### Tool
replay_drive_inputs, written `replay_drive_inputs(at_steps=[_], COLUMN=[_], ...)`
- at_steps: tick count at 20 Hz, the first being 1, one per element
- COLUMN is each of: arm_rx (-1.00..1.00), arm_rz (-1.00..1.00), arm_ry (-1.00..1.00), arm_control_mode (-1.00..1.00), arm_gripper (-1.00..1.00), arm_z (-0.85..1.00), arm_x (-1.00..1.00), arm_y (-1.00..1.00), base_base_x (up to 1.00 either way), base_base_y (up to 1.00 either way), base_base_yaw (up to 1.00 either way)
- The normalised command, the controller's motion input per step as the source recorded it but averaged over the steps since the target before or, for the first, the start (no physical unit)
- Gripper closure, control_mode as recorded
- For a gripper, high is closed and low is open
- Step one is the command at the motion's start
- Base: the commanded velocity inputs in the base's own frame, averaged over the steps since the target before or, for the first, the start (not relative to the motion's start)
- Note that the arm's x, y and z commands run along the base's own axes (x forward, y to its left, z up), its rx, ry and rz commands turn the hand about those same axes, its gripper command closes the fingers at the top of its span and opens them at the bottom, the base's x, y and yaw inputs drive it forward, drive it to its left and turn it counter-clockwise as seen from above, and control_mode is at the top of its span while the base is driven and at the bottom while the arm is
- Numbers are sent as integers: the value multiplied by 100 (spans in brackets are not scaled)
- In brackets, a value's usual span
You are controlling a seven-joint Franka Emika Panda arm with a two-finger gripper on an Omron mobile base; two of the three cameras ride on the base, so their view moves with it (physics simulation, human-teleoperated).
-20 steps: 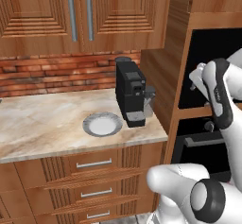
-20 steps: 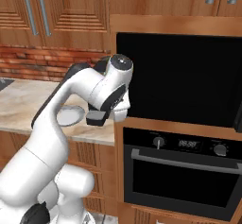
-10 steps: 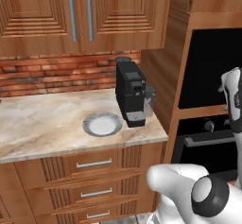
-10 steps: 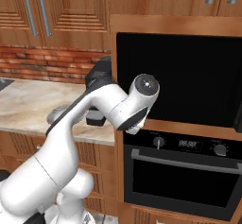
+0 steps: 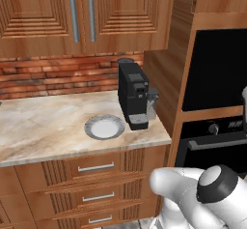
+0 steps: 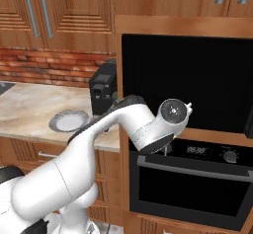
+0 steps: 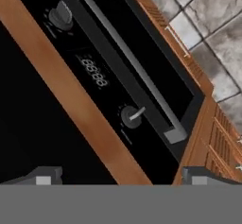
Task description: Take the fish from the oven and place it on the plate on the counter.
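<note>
Hand view: looking along the gripper (image 7: 118,175), jaws spread wide with nothing between them, hovering close to the oven (image 7: 137,76) control strip and its silver door handle (image 7: 127,57). Door shut, so can't tell where the fish sits. Plate (image 5: 104,126) on the counter (image 5: 43,126), just beside the coffee machine (image 5: 132,95).

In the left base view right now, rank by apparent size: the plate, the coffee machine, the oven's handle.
1. coffee machine, clearly largest.
2. and 3. plate and oven's handle: the handle is wider but much thinner, and runs off the frame edge, so no ranking between them.
</note>
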Motion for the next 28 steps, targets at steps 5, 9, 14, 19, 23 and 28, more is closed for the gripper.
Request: replay_drive_inputs(at_steps=[5, 9, 14, 19, 23, 28], arm_rx=[3, 0, 5, 8, 5, 2], arm_rz=[-15, -1, 8, 23, 26, 24], arm_ry=[0, 0, -10, -14, -13, -12], arm_control_mode=[-100, -100, -100, -100, -100, -100], arm_gripper=[-100, -100, -100, -100, -100, -100], arm_z=[-67, -90, -85, -54, -10, -2], arm_x=[-17, 1, 20, 10, -14, -23], arm_y=[-61, -23, -1, 0, 0, -10], base_base_x=[0, 0, 0, 0, 0, 0], base_base_y=[0, 0, 0, 0, 0, 0], base_base_yaw=[0, 0, 0, 0, 0, 0])
